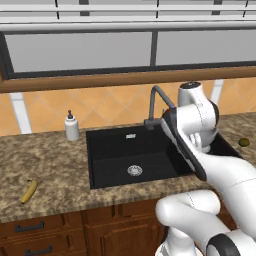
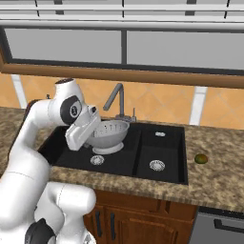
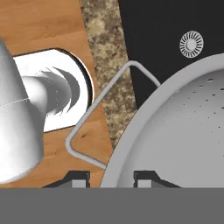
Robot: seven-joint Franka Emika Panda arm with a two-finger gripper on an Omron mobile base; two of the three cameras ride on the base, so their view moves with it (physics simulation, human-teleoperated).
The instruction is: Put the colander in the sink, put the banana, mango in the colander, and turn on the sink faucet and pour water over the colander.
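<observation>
In the left base view the banana lies on the table left of the sink, in the right base view the colander hangs over the basin, and in the hand view the gripper pinches its rim.

A speckled brown granite counter ran along the wall, backed by orange-tan tiles laid on the diagonal. Above the tiles a wide window with a dark frame sat over a wooden sill, its panes a flat pale grey. Below the counter were reddish-brown wooden cabinets with dark bar handles, a white soap dispenser stood near the back wall, and a grey appliance front showed at the far right.
</observation>
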